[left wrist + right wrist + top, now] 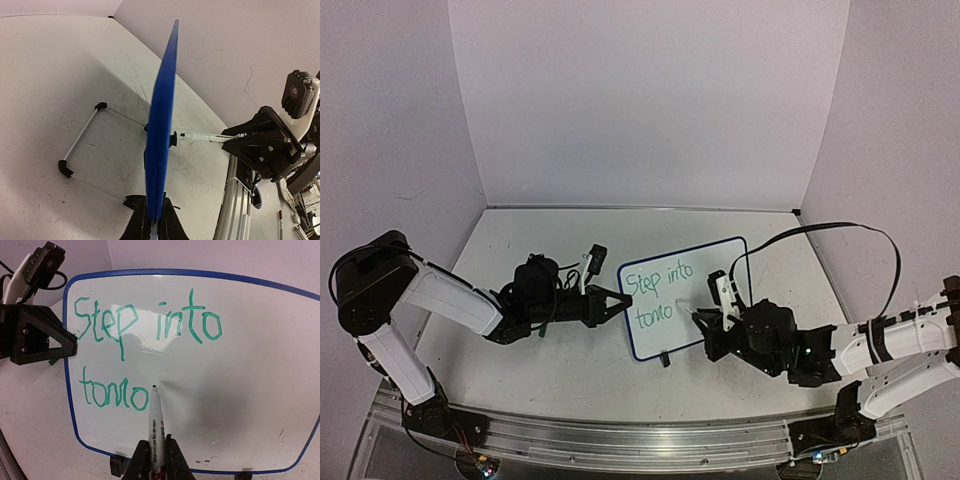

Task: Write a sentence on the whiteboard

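The whiteboard (pixel 250 390) stands upright mid-counter (pixel 520 260) between the arms. The left pincer (pixel 615 303) pinches its left rim. The right pincer (pixel 156 455) is pressed onto a marker (pixel 155 420), whose tip hovers off the board just right of "tomo". The green sentence (pixel 122 330) reads "Step into" above "tomo".

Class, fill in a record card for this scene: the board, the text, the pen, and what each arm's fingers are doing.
board: whiteboard, blue rim, propped on a wire stand
text: green writing, "Step into" above "tomo"
pen: marker, tip hovering off the whiteboard just right of "tomo"
left arm: left fingers shut on the whiteboard's edge beside "Step"
right arm: right fingers shut on the marker
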You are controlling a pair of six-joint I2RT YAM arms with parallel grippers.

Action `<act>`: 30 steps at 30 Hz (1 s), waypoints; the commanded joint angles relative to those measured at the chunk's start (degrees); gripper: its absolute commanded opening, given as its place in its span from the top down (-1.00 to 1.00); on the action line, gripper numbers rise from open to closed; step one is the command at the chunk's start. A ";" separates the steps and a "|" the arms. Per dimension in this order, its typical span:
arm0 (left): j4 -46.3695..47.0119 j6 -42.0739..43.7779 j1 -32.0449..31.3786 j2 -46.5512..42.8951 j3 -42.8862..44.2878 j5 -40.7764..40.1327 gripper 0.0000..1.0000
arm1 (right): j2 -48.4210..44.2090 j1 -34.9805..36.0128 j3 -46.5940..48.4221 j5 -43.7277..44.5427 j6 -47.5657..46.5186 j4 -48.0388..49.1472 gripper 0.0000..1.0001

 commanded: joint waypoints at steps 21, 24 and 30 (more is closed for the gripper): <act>-2.67 -0.39 -0.25 -0.22 -0.19 -1.90 1.00 | 1.12 0.18 2.46 2.22 -2.79 0.73 1.00; -2.68 -0.30 -0.25 -0.25 -0.12 -1.91 1.00 | 2.26 0.15 3.47 1.12 -3.83 0.36 1.00; -2.72 -0.38 -0.25 -0.13 -0.14 -1.75 1.00 | 3.83 0.10 5.00 2.02 -3.70 0.06 1.00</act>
